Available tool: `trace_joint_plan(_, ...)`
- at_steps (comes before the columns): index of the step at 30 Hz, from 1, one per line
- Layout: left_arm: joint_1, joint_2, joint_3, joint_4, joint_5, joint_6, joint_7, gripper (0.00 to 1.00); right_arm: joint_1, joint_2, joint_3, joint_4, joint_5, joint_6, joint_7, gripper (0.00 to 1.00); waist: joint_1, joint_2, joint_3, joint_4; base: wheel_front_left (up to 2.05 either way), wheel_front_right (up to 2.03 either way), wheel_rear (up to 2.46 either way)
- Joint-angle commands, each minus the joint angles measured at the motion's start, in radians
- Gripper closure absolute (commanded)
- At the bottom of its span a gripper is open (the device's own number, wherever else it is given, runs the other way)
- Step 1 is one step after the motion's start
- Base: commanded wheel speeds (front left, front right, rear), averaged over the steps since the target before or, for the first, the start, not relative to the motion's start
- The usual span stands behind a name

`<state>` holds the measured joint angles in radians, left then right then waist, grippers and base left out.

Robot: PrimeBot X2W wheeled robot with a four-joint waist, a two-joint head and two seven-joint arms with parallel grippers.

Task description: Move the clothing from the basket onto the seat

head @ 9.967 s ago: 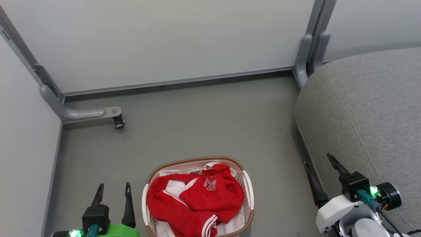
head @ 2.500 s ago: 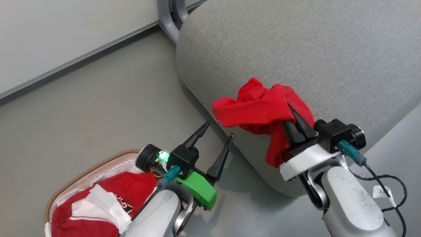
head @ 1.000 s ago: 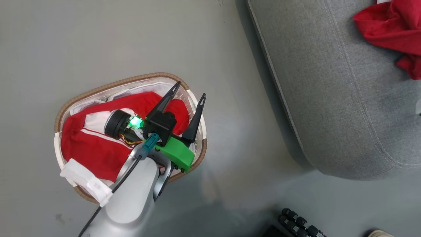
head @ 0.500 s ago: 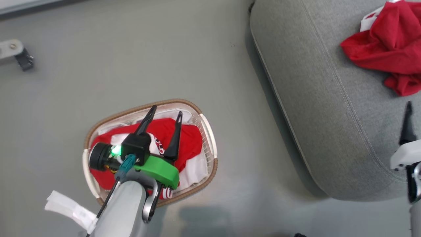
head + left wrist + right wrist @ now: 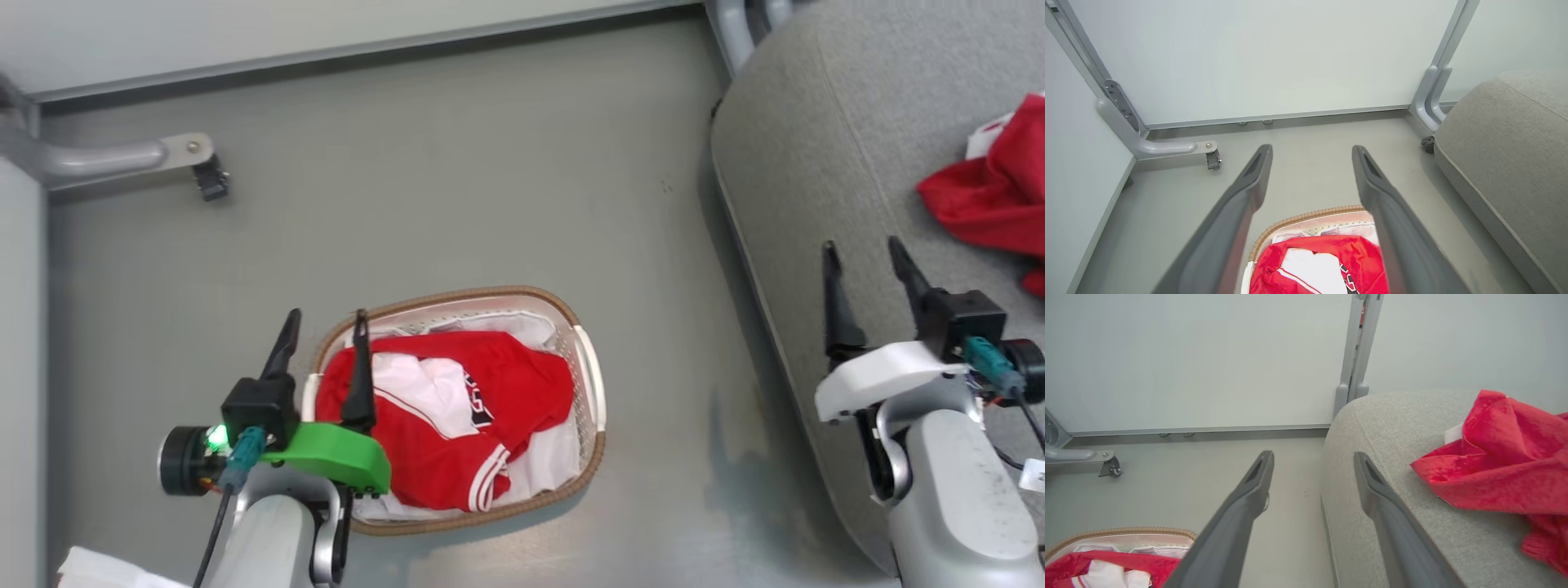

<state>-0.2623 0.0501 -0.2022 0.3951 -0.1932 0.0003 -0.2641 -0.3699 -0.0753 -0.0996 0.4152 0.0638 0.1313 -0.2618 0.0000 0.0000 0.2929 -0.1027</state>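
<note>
One red garment (image 5: 992, 208) lies on the seat (image 5: 816, 147); the other clothing (image 5: 490, 392) sits in the basket (image 5: 457, 294). Left gripper (image 5: 326, 314) above the basket's rim, right gripper (image 5: 862, 243) above the seat, jaws of both apart, empty.

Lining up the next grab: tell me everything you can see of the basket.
The basket is an oval of white perforated plastic with a brown woven-look rim and white side handles. It stands upright on the grey floor, apart from the seat. Inside lies a crumpled red garment with white panels and stripe trim, over a white liner. The open left gripper hangs at its left end, one finger crossing the rim in the head view; contact cannot be told.
</note>
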Motion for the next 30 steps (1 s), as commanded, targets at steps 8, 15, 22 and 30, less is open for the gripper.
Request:
trace_joint_plan(8,0.060,0.002,0.077,0.013,-0.010,0.044,-0.001,0.00,0.013,0.015,0.118,-0.008,0.017,-0.001,-0.005,0.00,0.0000,0.0000,-0.082,0.071,0.00,0.00,0.00)
trace_joint_plan(15,0.115,0.002,0.102,-0.016,-0.014,0.036,-0.001,0.00,0.065,0.020,0.163,-0.017,0.025,-0.001,-0.005,0.00,0.0000,0.0000,-0.124,0.070,0.00,0.00,0.00)
trace_joint_plan(22,0.192,0.002,0.114,-0.047,-0.009,0.029,-0.001,0.00,0.130,0.022,0.167,-0.029,0.040,-0.001,-0.005,0.00,0.0000,0.0000,-0.181,0.055,0.00,0.00,0.00)
trace_joint_plan(30,0.247,0.002,0.111,-0.066,-0.023,0.019,-0.001,0.00,0.197,0.022,0.178,-0.063,0.067,-0.001,-0.005,0.00,0.0000,0.0000,-0.228,0.052,0.00,0.00,0.00)
